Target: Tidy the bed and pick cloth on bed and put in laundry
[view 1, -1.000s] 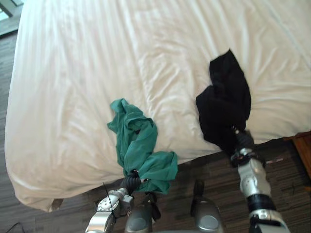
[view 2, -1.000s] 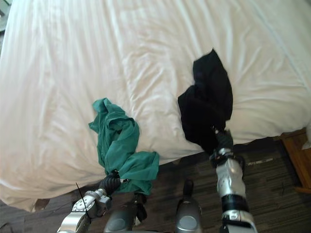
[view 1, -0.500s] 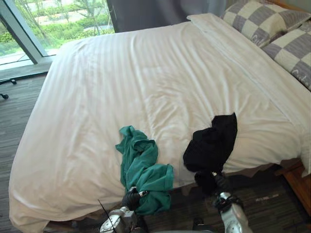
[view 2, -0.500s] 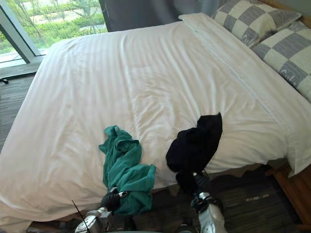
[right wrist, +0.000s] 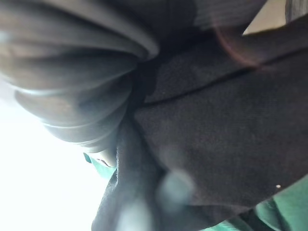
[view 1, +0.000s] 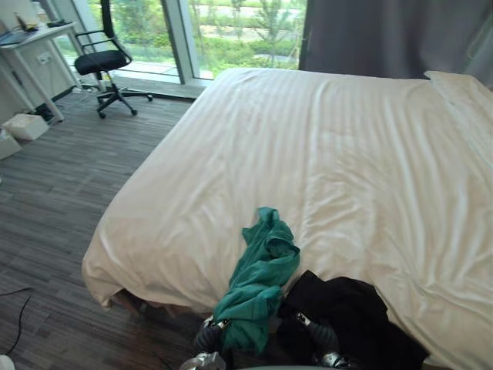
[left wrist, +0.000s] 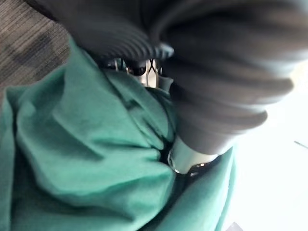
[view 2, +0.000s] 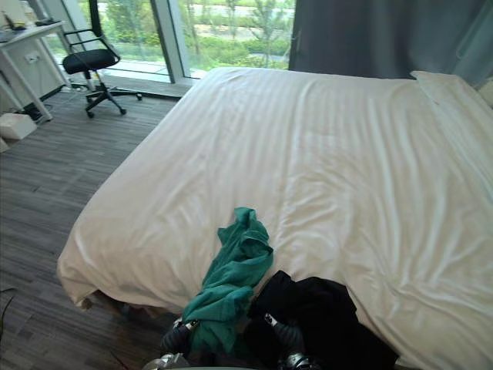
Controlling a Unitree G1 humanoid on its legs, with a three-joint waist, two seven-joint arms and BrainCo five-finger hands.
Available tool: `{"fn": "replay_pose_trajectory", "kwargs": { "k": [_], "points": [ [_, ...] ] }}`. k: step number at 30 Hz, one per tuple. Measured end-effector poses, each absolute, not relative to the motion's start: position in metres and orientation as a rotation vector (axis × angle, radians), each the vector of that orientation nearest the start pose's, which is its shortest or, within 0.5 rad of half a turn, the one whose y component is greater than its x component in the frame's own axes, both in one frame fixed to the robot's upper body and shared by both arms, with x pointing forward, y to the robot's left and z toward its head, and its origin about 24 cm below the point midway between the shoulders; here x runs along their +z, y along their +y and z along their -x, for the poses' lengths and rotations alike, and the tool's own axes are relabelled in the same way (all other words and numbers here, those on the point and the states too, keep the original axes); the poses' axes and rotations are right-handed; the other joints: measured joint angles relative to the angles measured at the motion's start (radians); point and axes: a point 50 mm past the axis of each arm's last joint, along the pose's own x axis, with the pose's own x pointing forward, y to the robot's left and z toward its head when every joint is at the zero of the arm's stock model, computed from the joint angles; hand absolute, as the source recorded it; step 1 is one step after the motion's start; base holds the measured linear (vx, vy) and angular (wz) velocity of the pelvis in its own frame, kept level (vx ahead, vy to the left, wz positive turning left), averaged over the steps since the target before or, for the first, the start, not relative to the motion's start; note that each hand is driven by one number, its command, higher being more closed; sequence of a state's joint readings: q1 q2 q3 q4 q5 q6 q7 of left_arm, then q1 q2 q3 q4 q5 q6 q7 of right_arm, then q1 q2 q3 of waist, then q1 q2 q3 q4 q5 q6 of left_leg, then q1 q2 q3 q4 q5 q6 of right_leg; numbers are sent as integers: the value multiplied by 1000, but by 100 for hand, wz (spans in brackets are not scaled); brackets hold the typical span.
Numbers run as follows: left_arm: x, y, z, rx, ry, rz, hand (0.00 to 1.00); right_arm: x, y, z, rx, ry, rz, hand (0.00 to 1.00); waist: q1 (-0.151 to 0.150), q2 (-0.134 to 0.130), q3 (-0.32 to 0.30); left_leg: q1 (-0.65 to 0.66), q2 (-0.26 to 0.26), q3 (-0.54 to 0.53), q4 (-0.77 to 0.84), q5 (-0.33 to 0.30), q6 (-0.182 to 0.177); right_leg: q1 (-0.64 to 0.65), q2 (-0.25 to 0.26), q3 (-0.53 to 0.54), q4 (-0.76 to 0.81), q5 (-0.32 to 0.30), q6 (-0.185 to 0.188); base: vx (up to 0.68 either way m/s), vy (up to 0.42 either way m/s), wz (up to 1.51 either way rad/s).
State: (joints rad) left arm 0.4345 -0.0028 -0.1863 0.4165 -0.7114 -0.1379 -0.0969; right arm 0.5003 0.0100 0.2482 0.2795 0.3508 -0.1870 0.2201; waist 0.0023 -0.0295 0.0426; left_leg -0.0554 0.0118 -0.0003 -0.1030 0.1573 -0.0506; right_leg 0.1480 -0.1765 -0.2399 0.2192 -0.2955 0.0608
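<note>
Left hand (view 1: 206, 336), eye views: at the near edge of the bed (view 1: 331, 146), sunk in the hanging end of one green cloth (view 1: 260, 270); right hand (view 1: 323, 338) beside it, on top of one black cloth (view 1: 350, 312). Left wrist view: green cloth bunched against the hand, grip cannot be told; right wrist view: black cloth likewise, grip cannot be told. Both judged light, limp, unbreakable, prone to trailing; take at the bunched middle.

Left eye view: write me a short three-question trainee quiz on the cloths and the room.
1. True or false: the crumpled green cloth lies partly on the white bed cover.
2. By the robot's sides, the crumpled black cloth lies: A) left of the green one B) right of it C) at the far pillow.
3. Fill in: near the window stands a black office ____.
Key: 1 true; 2 B; 3 chair.
</note>
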Motion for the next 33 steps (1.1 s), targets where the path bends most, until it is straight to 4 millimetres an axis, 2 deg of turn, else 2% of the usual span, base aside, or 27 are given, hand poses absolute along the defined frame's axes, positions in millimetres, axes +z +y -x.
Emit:
{"fn": "replay_pose_trajectory", "kwargs": {
  "k": [2, 3, 4, 5, 6, 7, 8, 9, 10, 11, 13, 15, 17, 18, 19, 20, 21, 23, 25, 26, 28, 29, 31, 32, 33],
  "points": [
    [-105, 130, -96, 205, 640, 715, 100, -83, -102, -98, 162, 548, -454, 100, 5, -2, -1, -24, -11, 74, 0, -68, 93, 38, -9, -93, -38, 19, 14, -40, 17, 153],
    [-103, 128, -97, 201, 630, 726, 100, -85, -101, -88, 141, 570, -463, 100, 3, -25, 4, -25, -11, 232, 30, -136, 188, 94, -35, -206, -87, 68, 7, 67, 60, 202],
    [-102, 127, -99, 200, 621, 731, 100, -85, -100, -87, 137, 574, -465, 100, 2, -31, 7, -41, -3, 311, 83, -145, 198, 100, -46, -239, -78, 70, 9, 138, 106, 284],
    [-101, 123, -99, 198, 615, 753, 100, -83, -102, -85, 114, 578, -449, 100, 10, 10, 8, -52, 59, 519, 192, -150, 225, 131, -36, -342, -20, 70, 9, 110, 97, 210],
    [-101, 122, -97, 198, 620, 757, 100, -84, -104, -84, 103, 581, -443, 100, 5, 23, 7, -45, 71, 549, 191, -113, 214, 130, -36, -373, 28, 69, 8, 126, 123, 258],
    [-101, 114, -98, 192, 624, 795, 100, -84, -110, -88, 96, 582, -411, 100, -7, 63, 15, -32, 51, 486, 147, -99, 230, 92, -62, -389, 176, 33, 3, 73, 80, 198],
    [-100, 116, -103, 190, 613, 801, 100, -85, -113, -95, 102, 572, -391, 100, -18, 63, 21, -12, 36, 472, 100, -89, 237, 84, -27, -355, 58, -20, 10, 65, 61, 174],
    [-99, 118, -108, 179, 602, 794, 100, -84, -112, -100, 107, 562, -389, 100, -18, 56, 29, -3, 22, 499, 88, -91, 234, 78, -14, -346, -22, -11, 7, 87, 24, 180],
    [-103, 119, -112, 153, 627, 770, 100, -89, -112, -103, 107, 580, -382, 100, -45, 30, 47, 13, -8, 512, 69, -79, 216, 111, -20, -367, -56, 47, 36, 118, 31, 151],
    [-103, 117, -112, 140, 635, 769, 100, -95, -117, -101, 112, 617, -357, 100, -37, 30, 46, 33, -26, 510, 24, -41, 181, 116, -33, -390, -42, 44, 42, 107, 83, 133],
    [-103, 117, -110, 127, 643, 755, 100, -99, -120, -106, 120, 641, -338, 100, -19, 27, 53, 35, -61, 461, -1, -35, 168, 126, -40, -405, -32, 39, 49, 21, 69, 57],
    [-103, 120, -110, 112, 649, 726, 100, -99, -121, -106, 109, 641, -350, 100, -27, 16, 61, 23, -84, 401, 0, -41, 176, 128, -55, -445, 8, 40, 48, 14, 19, 94],
    [-102, 119, -109, 103, 657, 708, 100, -100, -126, -104, 92, 646, -361, 100, -38, 14, 70, 24, -95, 343, 0, -41, 174, 92, -92, -446, 160, 50, 17, 60, 54, 102],
    [-102, 117, -109, 91, 663, 700, 100, -101, -129, -103, 83, 650, -360, 100, -42, 20, 73, 28, -97, 304, 0, -42, 173, 49, -119, -426, 293, 66, -72, 81, 108, 104],
    [-102, 117, -112, 68, 662, 683, 100, -103, -133, -101, 61, 661, -370, 100, -49, 26, 84, 33, -95, 246, 1, -47, 165, -27, -103, -314, 406, 33, -75, 83, 108, 107],
    [-102, 118, -113, 61, 662, 668, 100, -103, -133, -100, 51, 664, -378, 100, -53, 32, 89, 33, -94, 225, 3, -46, 164, -45, -82, -275, 406, 20, -55, 89, 88, 122],
    [-103, 122, -115, 47, 664, 635, 100, -105, -134, -97, 28, 673, -387, 100, -56, 26, 89, 36, -95, 182, 5, -44, 161, -80, -34, -174, 384, -6, -21, 77, 43, 104],
    [-107, 125, -113, 33, 684, 589, 100, -105, -136, -94, -15, 664, -397, 100, -57, 19, 88, 48, -106, 123, 1, -38, 153, -114, 41, -18, 282, -17, 1, 78, 20, 119],
    [-108, 123, -111, 24, 691, 582, 100, -105, -140, -95, -51, 653, -405, 100, -56, 12, 84, 57, -136, 81, 0, -41, 156, -123, 68, 66, 189, -15, 7, 25, -21, 100],
    [-108, 122, -111, 15, 689, 577, 100, -104, -142, -96, -57, 647, -403, 100, -54, 6, 80, 53, -158, 78, 0, -41, 157, -136, 65, 93, 141, -5, -10, 48, -35, 92],
    [-108, 120, -111, 13, 693, 569, 100, -104, -144, -99, -60, 638, -400, 100, -54, 3, 73, 57, -174, 74, 1, -40, 155, -143, 54, 103, 134, 33, -3, 62, -23, 65],
    [-109, 117, -109, 10, 701, 570, 100, -103, -146, -102, -67, 630, -413, 100, -39, 32, 72, 52, -173, 81, 2, -37, 151, -139, 54, 101, 123, 36, 5, 56, -8, 34],
    [-110, 115, -103, 16, 722, 571, 100, -101, -148, -109, -60, 613, -404, 100, -40, 51, 70, 49, -172, 82, 0, -39, 153, -138, 58, 101, 112, 40, 11, 26, -13, 3],
    [-111, 115, -100, 17, 731, 569, 100, -100, -147, -112, -55, 603, -405, 100, -40, 61, 68, 44, -170, 83, 0, -61, 124, -136, 68, 105, 93, 41, 10, 6, -19, -7],
    [-111, 115, -99, 17, 732, 569, 100, -100, -146, -113, -54, 602, -405, 100, -40, 60, 67, 42, -170, 83, 0, -73, 111, -136, 68, 107, 86, 42, 9, 38, 32, -4]
  ]
}}
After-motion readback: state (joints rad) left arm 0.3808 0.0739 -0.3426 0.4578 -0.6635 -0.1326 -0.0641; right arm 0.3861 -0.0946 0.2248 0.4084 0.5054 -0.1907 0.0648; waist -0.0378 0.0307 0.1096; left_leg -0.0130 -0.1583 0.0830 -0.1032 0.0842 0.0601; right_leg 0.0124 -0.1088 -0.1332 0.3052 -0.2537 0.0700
